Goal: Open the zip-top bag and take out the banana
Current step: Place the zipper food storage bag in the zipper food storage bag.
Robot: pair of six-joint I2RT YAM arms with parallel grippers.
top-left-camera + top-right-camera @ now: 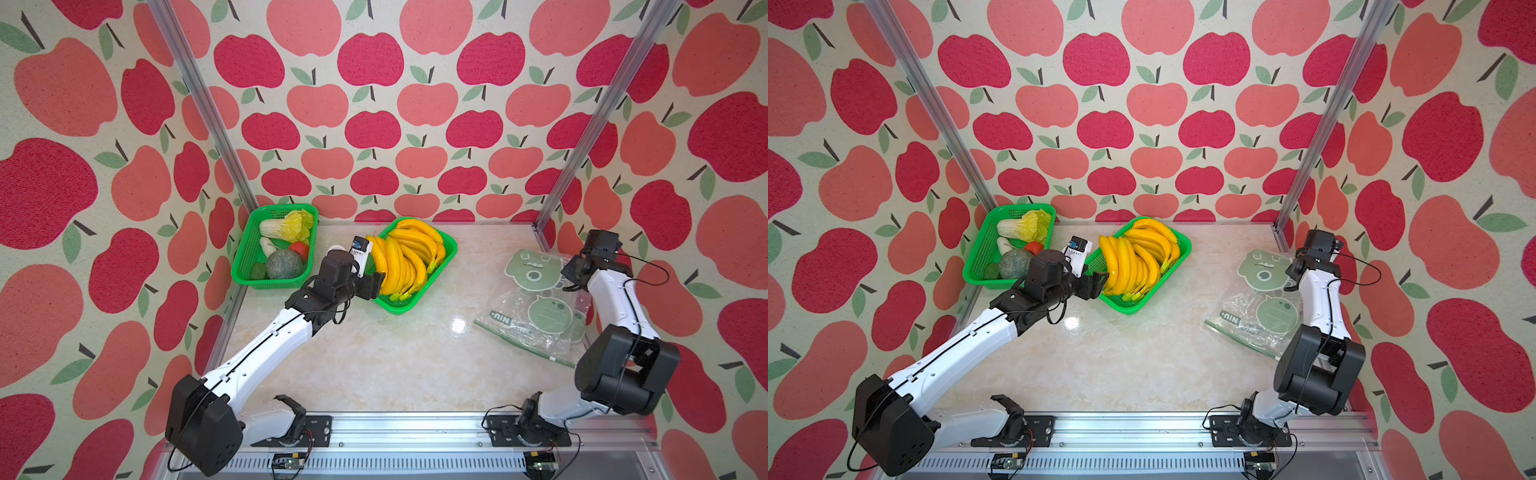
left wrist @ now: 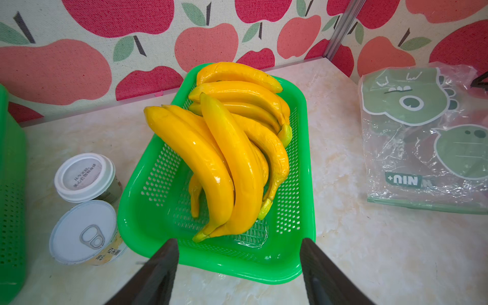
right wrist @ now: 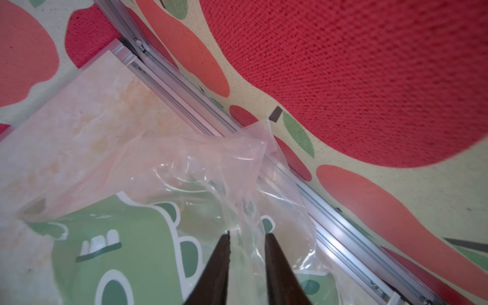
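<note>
1. Hovering over the near rim of the green plastic basket [image 2: 311, 184] at the back of the bench [image 1: 395, 365], the left gripper [image 2: 239, 241] stands spread; the yellow bananas [image 2: 211, 158] lie piled inside.
2. The right gripper [image 3: 247, 235], narrowly parted, straddles the clear green-printed zip-top bag [image 1: 536, 307] at the right edge, likely steadying it; the bag looks empty.

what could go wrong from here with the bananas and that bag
1. The bananas are heaped above the rim of the green basket, and the open left hand hovers at its edge. A careless pull-back might tip one out or knock the can beside it.
2. A fold of the zip-top bag lies between the parted jaws of the right hand. It may snag and drag the bag.
</note>
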